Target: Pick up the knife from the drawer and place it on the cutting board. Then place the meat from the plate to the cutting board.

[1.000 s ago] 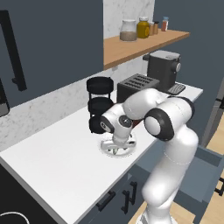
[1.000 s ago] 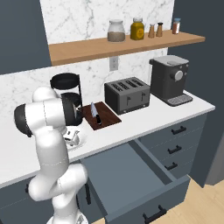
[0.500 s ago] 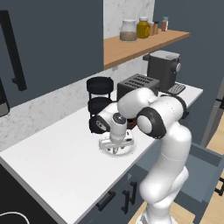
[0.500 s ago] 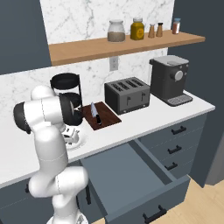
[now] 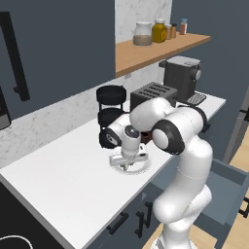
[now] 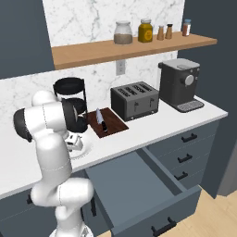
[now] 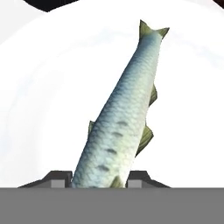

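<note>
The meat [image 7: 127,109], a slender silvery grey-green fish, lies on the white plate [image 7: 39,92], tail pointing away from the hand. My gripper [image 7: 99,177] stands straight down over the plate [image 5: 116,163], with a dark fingertip pressed against each side of the fish's near end. In the right base view the plate [image 6: 82,149] sits left of the dark reddish-brown cutting board [image 6: 113,126]. The knife [image 6: 101,121] lies on that board. The blue-grey drawer [image 6: 139,185] stands pulled out below the counter.
Black stacked canisters [image 6: 70,95] stand right behind the plate. A toaster [image 6: 134,99] and a coffee machine [image 6: 179,84] line the counter to the right. A wooden shelf [image 6: 134,45] with jars hangs above. The open drawer juts out at the arm's right.
The hand has come down onto the plate and its jaws have closed in from wide open to the sides of the fish. Plate, knife and board have not moved.
</note>
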